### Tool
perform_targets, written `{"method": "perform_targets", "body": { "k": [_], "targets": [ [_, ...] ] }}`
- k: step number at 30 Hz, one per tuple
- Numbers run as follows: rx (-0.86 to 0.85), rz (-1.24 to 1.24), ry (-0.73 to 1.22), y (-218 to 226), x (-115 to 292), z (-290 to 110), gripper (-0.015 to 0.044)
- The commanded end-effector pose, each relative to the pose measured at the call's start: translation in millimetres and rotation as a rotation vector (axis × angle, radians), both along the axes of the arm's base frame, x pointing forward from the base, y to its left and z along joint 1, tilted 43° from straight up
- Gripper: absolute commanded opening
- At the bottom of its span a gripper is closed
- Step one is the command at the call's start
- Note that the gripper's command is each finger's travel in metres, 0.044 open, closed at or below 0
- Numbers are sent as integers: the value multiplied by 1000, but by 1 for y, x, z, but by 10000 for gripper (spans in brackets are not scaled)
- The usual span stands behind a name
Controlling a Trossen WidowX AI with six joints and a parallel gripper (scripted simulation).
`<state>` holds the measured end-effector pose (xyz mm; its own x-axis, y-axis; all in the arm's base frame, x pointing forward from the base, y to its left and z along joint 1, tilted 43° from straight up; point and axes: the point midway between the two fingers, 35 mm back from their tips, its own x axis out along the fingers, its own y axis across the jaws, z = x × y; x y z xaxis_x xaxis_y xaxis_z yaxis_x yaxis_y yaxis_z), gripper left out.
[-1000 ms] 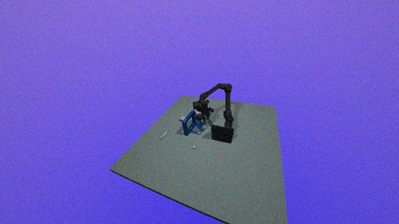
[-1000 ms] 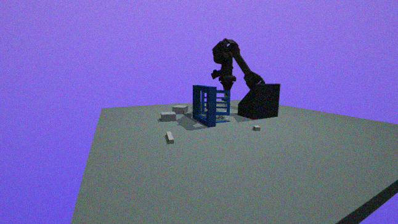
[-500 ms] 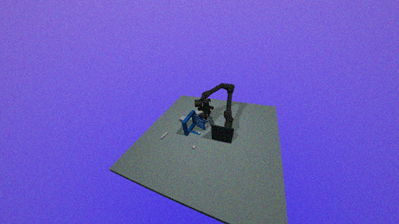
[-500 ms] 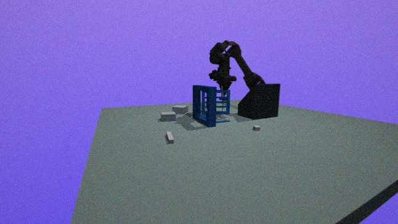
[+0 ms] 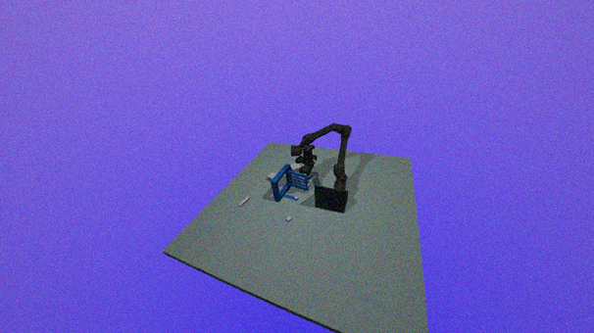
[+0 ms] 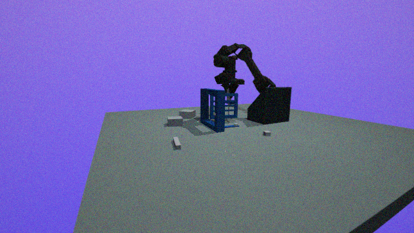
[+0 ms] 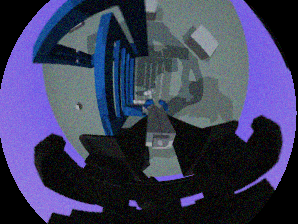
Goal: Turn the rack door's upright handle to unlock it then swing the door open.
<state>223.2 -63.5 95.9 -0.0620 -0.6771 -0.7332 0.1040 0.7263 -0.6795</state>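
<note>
The blue frame [image 5: 277, 189] [image 6: 220, 110] [image 7: 60, 26] stands upright on the table. The blue slatted door [image 5: 299, 180] [image 6: 236, 107] [image 7: 103, 75] stands swung out from it, widely open, roughly square to the frame; the exact angle cannot be told. My gripper [image 5: 308, 171] [image 6: 229, 91] [image 7: 156, 119] points down at the door's free end, shut on the grey upright handle [image 7: 160, 140]. The handle's top shows between the dark fingers in the wrist view. How far the handle is turned relative to the door is not clear.
Pale blocks [image 6: 175, 121] [image 6: 187, 113] [image 7: 202, 41] lie beyond the frame. A pale bar [image 5: 244, 201] [image 6: 177, 143] and a small pale block [image 5: 288, 218] [image 6: 267, 133] [image 7: 79, 106] lie apart on the table. The arm's black base block [image 5: 330, 199] [image 6: 272, 106] stands right of the door.
</note>
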Motion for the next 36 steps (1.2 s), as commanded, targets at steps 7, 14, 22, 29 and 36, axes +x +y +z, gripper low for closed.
{"method": "perform_targets", "body": {
  "k": [7, 14, 22, 29, 36],
  "targets": [
    [2, 80, 69, -10, 2, 9, 23],
    [2, 80, 69, -10, 2, 9, 23],
    [2, 80, 69, -10, 2, 9, 128],
    [2, 80, 69, -10, 2, 9, 295],
    [3, 80, 69, -4, 3, 15, 295]
  ]
}}
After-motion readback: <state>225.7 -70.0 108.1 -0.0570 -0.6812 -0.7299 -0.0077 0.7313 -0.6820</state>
